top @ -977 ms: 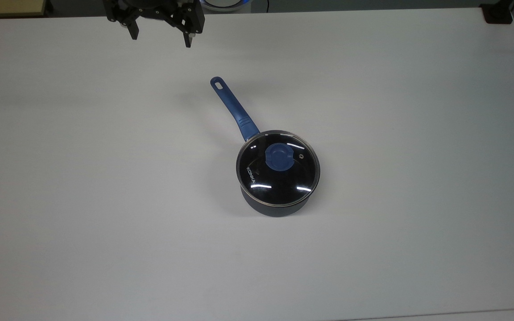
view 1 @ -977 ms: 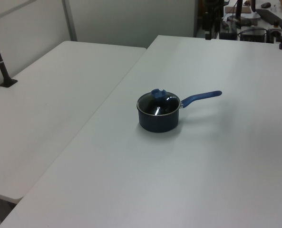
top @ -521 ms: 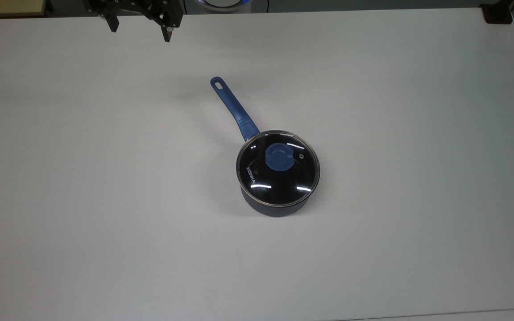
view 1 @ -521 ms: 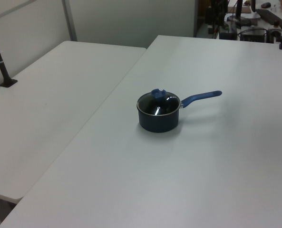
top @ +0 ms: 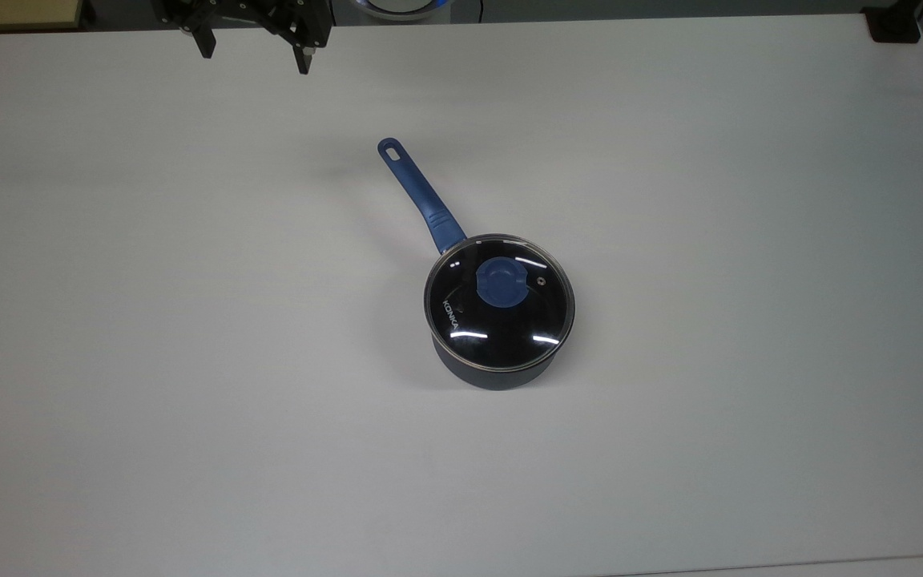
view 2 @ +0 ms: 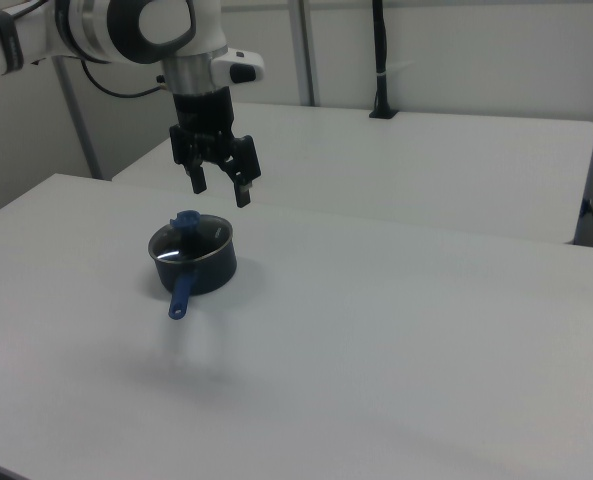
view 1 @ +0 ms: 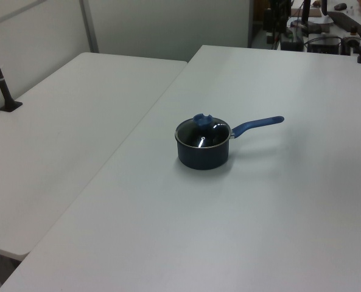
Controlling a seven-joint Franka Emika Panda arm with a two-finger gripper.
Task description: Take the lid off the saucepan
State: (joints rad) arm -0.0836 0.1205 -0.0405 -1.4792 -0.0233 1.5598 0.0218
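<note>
Saucepan (top: 501, 353): near the centre of the white table (top: 750, 320), blue handle (top: 420, 195) angled toward the top view's upper left. Lid (top: 499, 302): seated on the saucepan rim, blue knob (top: 498, 283) on top, KONKA lettering at the top view's left edge. Gripper (top: 255, 60): raised above the table, well apart from the saucepan, fingers spread, grasping nothing.

The saucepan (top: 500, 336) with its lid (top: 499, 301) stands alone mid-frame on the desk (top: 710, 240), bare surface on every side. Its handle (top: 421, 196) reaches toward the top view's upper left. The claw (top: 255, 52) hangs spread at that upper edge, well apart, with nothing between.
</note>
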